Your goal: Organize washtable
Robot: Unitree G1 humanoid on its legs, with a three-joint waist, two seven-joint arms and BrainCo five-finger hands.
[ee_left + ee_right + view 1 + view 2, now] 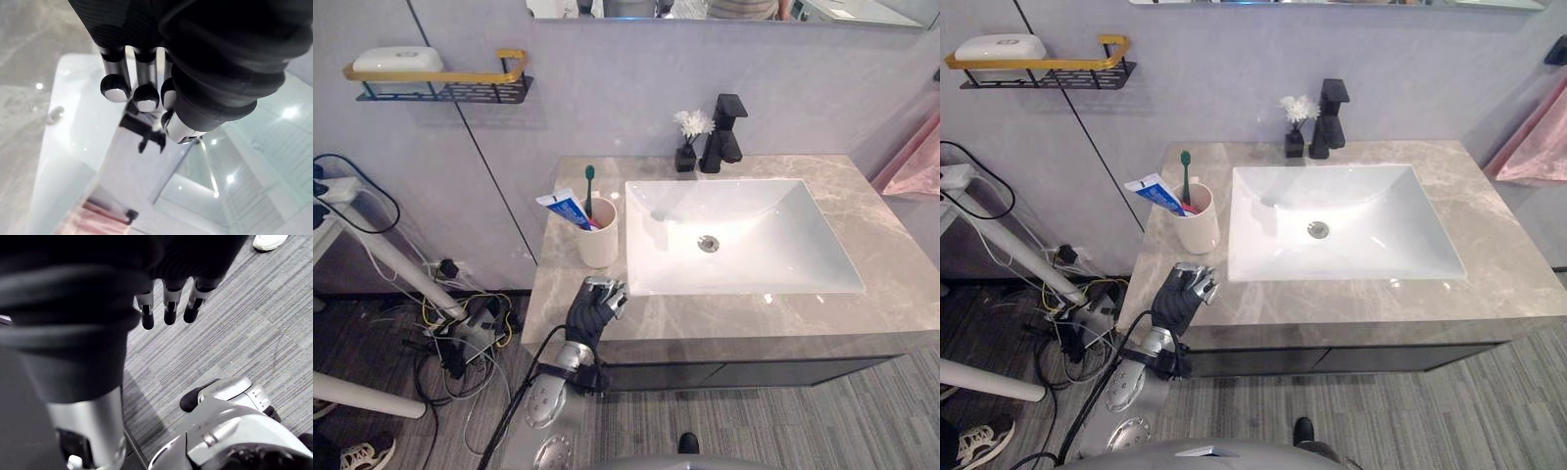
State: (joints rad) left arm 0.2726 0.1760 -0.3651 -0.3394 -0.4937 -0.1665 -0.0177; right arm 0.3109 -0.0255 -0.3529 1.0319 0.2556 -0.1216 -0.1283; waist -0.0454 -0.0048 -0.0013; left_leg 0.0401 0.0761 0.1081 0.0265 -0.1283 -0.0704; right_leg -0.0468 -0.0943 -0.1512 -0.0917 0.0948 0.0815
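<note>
The robot's left hand hovers over the front left edge of a marble washtable, fingers curled and holding nothing. A cream cup stands near it at twelve o'clock. It holds a green toothbrush standing nearly upright and a toothpaste tube leaning toward ten o'clock. This hand is clearly the nearer one. The right hand hangs over grey floor, fingers straight and apart. At the cup's three o'clock lies a white basin, with a black faucet behind it.
</note>
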